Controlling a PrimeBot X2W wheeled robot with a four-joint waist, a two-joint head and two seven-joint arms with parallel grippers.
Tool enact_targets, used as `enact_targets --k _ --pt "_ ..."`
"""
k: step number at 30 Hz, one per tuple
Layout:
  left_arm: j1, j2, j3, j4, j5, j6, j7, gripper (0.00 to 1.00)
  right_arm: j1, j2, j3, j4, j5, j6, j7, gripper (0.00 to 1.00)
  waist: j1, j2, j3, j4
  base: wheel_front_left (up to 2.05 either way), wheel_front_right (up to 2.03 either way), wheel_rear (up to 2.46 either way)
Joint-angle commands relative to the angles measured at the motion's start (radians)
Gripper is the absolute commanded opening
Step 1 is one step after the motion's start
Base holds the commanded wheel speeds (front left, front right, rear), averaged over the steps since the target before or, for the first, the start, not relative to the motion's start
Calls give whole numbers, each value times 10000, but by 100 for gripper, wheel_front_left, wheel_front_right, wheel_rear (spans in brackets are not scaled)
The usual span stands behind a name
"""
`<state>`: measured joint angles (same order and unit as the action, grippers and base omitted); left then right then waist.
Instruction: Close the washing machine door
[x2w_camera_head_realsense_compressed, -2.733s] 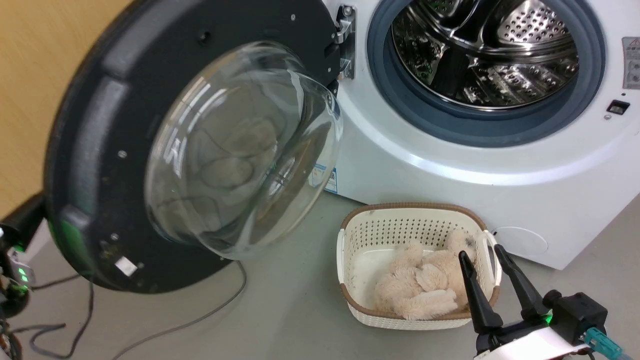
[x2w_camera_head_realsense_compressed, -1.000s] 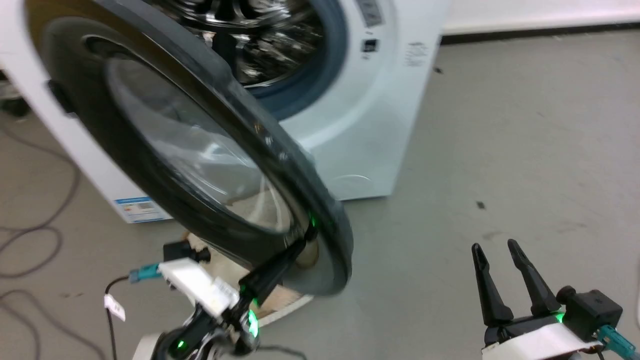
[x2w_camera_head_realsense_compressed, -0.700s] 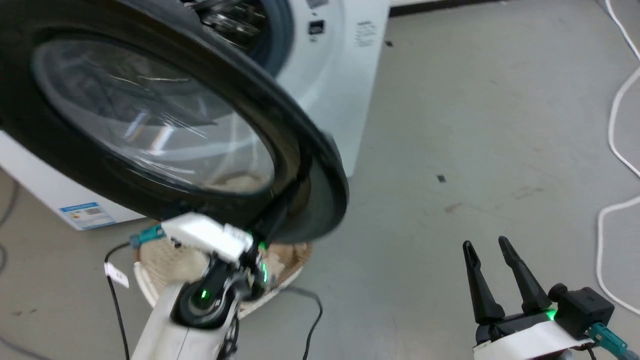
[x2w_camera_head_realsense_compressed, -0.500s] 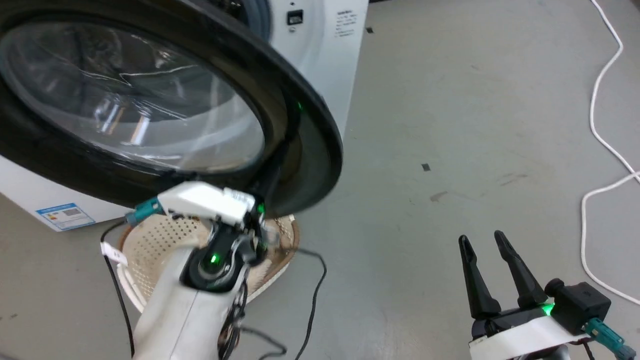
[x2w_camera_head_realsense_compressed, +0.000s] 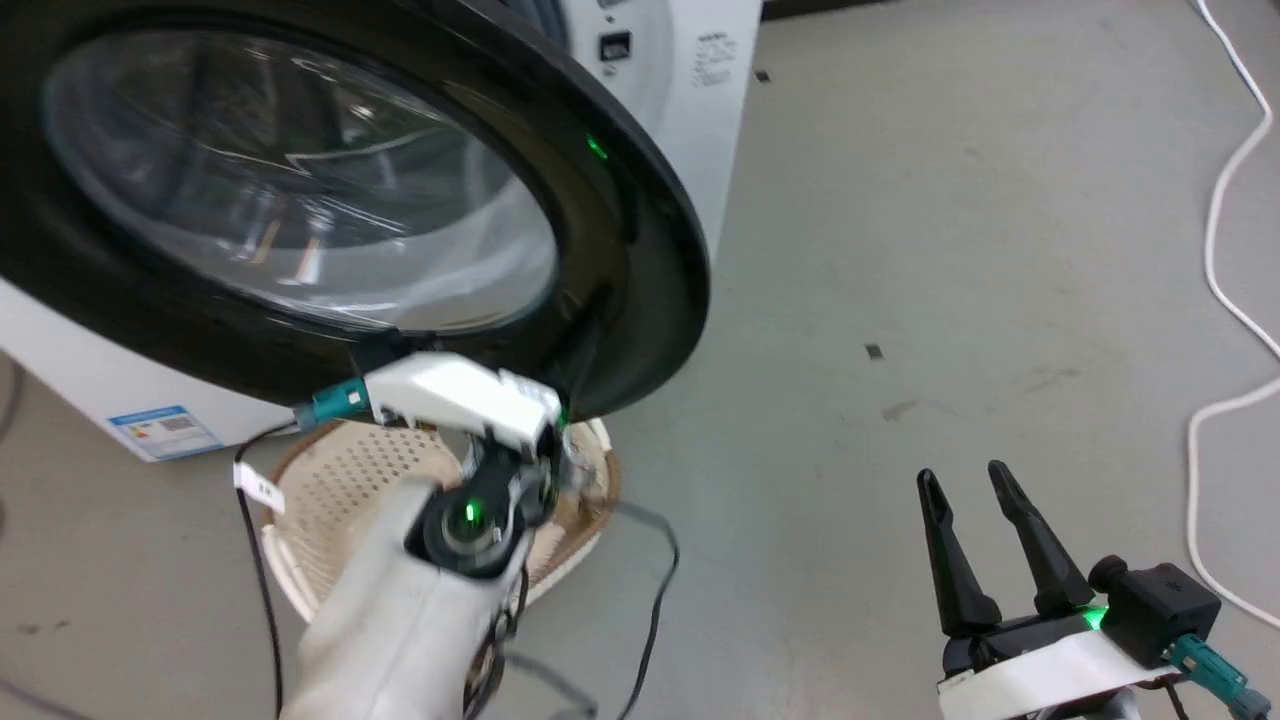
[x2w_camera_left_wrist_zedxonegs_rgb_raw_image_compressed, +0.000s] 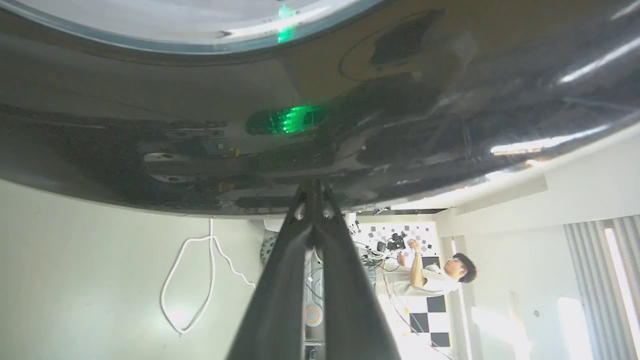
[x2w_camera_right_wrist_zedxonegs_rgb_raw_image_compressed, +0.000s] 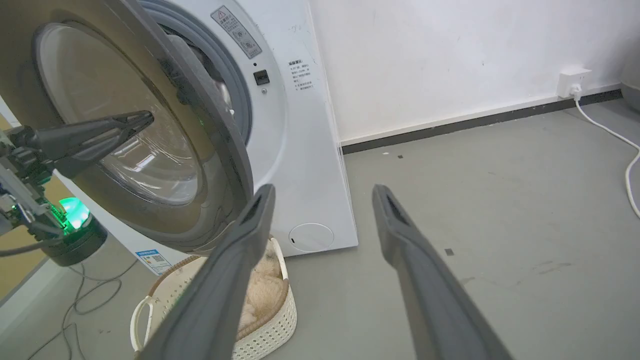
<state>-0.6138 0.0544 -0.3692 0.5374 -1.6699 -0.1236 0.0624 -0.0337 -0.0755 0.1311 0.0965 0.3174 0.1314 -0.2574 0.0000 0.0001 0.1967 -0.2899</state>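
The washing machine door (x2w_camera_head_realsense_compressed: 300, 180), black-rimmed with a clear glass bowl, stands part open in front of the white washing machine (x2w_camera_head_realsense_compressed: 700, 70). My left gripper (x2w_camera_head_realsense_compressed: 590, 315) is shut, and its tips press on the door's glossy outer rim (x2w_camera_left_wrist_zedxonegs_rgb_raw_image_compressed: 350, 125) near the free edge. In the left wrist view the two fingers (x2w_camera_left_wrist_zedxonegs_rgb_raw_image_compressed: 280, 280) meet at the left gripper (x2w_camera_left_wrist_zedxonegs_rgb_raw_image_compressed: 314, 186) tip against that rim. The right wrist view has the door (x2w_camera_right_wrist_zedxonegs_rgb_raw_image_compressed: 150, 125), the machine (x2w_camera_right_wrist_zedxonegs_rgb_raw_image_compressed: 295, 125) and the left gripper (x2w_camera_right_wrist_zedxonegs_rgb_raw_image_compressed: 147, 119) on the door's face. My right gripper (x2w_camera_head_realsense_compressed: 965, 490) hangs open over bare floor, far from the door, fingers (x2w_camera_right_wrist_zedxonegs_rgb_raw_image_compressed: 235, 260) apart.
A cream laundry basket (x2w_camera_head_realsense_compressed: 340, 480) with a fluffy beige thing (x2w_camera_right_wrist_zedxonegs_rgb_raw_image_compressed: 265, 285) sits on the floor under the door. A dark cable (x2w_camera_head_realsense_compressed: 650, 600) trails by my left arm. A white cord (x2w_camera_head_realsense_compressed: 1215, 250) runs along the right floor from a wall socket (x2w_camera_right_wrist_zedxonegs_rgb_raw_image_compressed: 572, 80). A person (x2w_camera_left_wrist_zedxonegs_rgb_raw_image_compressed: 440, 272) stands behind.
The door has swung from wide open towards the machine, with my shut left gripper pressed on its outer face. The head camera has turned. The right gripper has stayed open.
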Motion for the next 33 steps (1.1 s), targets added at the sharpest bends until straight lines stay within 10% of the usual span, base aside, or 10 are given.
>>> enact_targets --k 1,13,17,21,28,29,31,33 --pt "414 179 -161 -173 259 -63 67 0 -28 -42 -41 7 -36 -7 -44 100 0 -1 -271 269 0 0 0" --pt "2697 3498 -2905 -1349 5725 -33 -1786 0 442 -353 -140 54 -13 -7 -44 100 0 -1 -1482 1539 0 0 0" --pt "2794 4167 -2829 -1500 7322 625 -2987 0 624 -408 -197 34 -5 -7 -44 100 0 -1 -1742 1940 0 0 0" --pt "3679 3819 -460 -3331 9336 1890 -3235 0 795 -404 -269 -55 -16 -7 -44 100 0 -1 -1920 2436 0 0 0" --pt "5829 2354 1448 -5074 11454 1763 -3239 0 853 -434 -194 -123 -55 -7 -44 100 0 -1 -1974 2696 0 0 0" --pt "6055 2191 1535 -5126 11658 1618 -3240 9 863 -439 -185 -121 -60 -7 -44 100 0 -1 -1983 2714 0 0 0" --pt "6399 1939 1686 -5168 12217 1442 -3240 100 880 -451 -156 -113 -73 -7 -44 100 0 -1 -2010 2738 0 0 0" --pt "6692 1640 1790 -5220 12669 1256 -3240 100 896 -470 -111 -106 -93 -7 -44 100 0 -1 -2026 2745 0 0 0"
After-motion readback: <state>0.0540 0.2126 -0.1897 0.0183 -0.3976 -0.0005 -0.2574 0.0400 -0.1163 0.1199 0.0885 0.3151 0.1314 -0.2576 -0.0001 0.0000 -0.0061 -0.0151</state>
